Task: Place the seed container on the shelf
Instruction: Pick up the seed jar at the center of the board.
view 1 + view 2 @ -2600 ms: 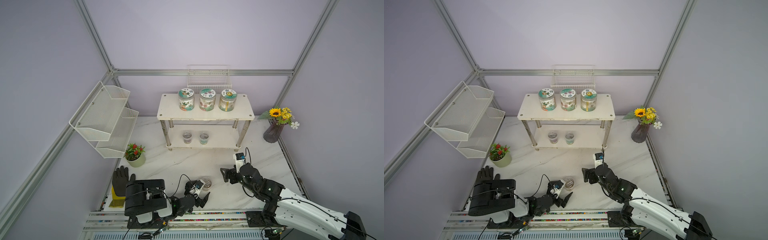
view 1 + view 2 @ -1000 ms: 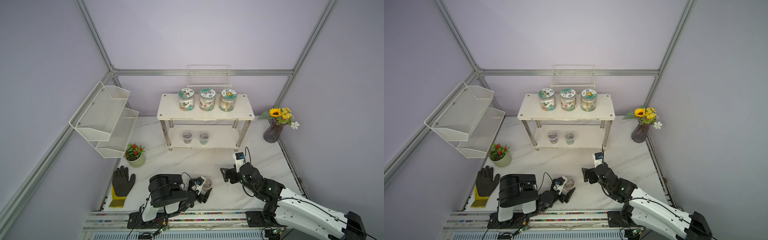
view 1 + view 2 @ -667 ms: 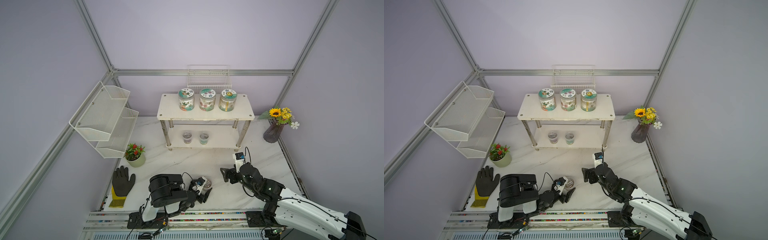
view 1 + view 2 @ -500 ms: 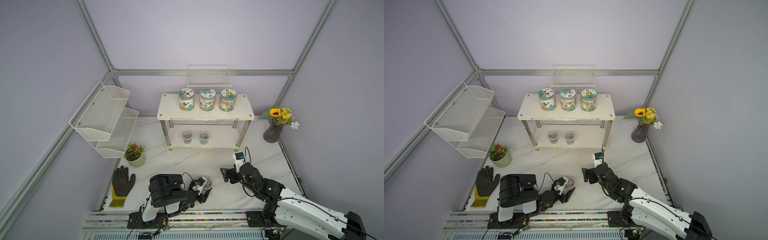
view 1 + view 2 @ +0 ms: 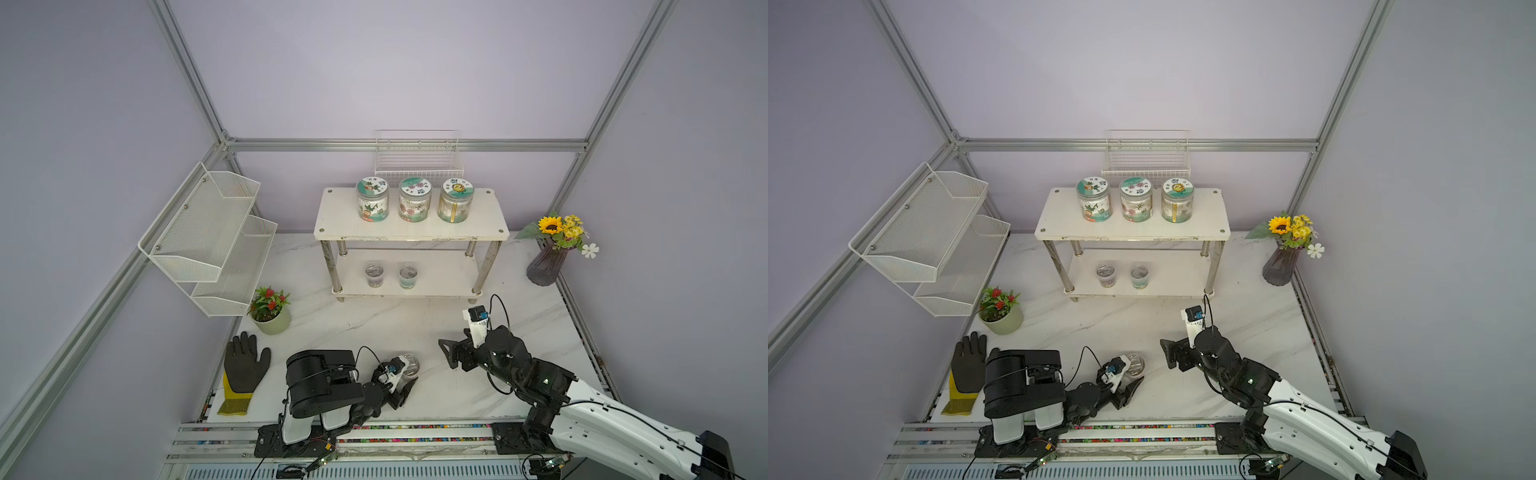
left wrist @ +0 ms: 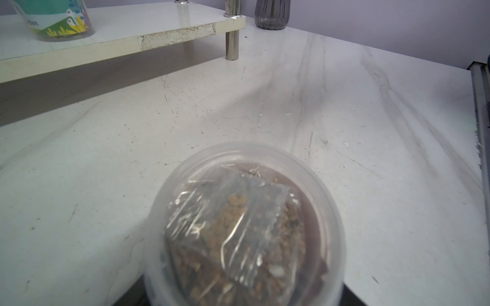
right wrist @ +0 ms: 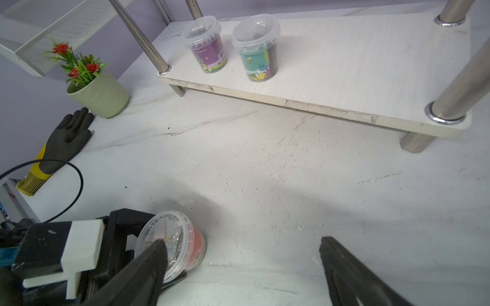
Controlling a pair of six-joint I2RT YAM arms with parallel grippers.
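my left tool [image 5: 404, 376] flanks the seed container [image 7: 195, 245] on the near desk [image 5: 374, 324], well apart from the shelf [image 5: 478, 224]; its jaws are mostly hidden, so i cannot tell whether they grip. my right tool [image 7: 241, 242] hangs open and empty to the right.

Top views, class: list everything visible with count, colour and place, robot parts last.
shelf: 1, white, chrome legs, back centre
jars: 3, clear, patterned lids, shelf's top tier
small tubs: 2, clear, lower tier
seed container: 1, clear, table front
mesh rack: 1, white, left wall
wire basket: 1, white, back wall
potted plant: 1, green pot, below rack
glove: 1, black, yellow cuff, front left
vase: 1, grey-purple, back right
left gripper: 1, black, flanking seed container
right gripper: 1, black, open, above table
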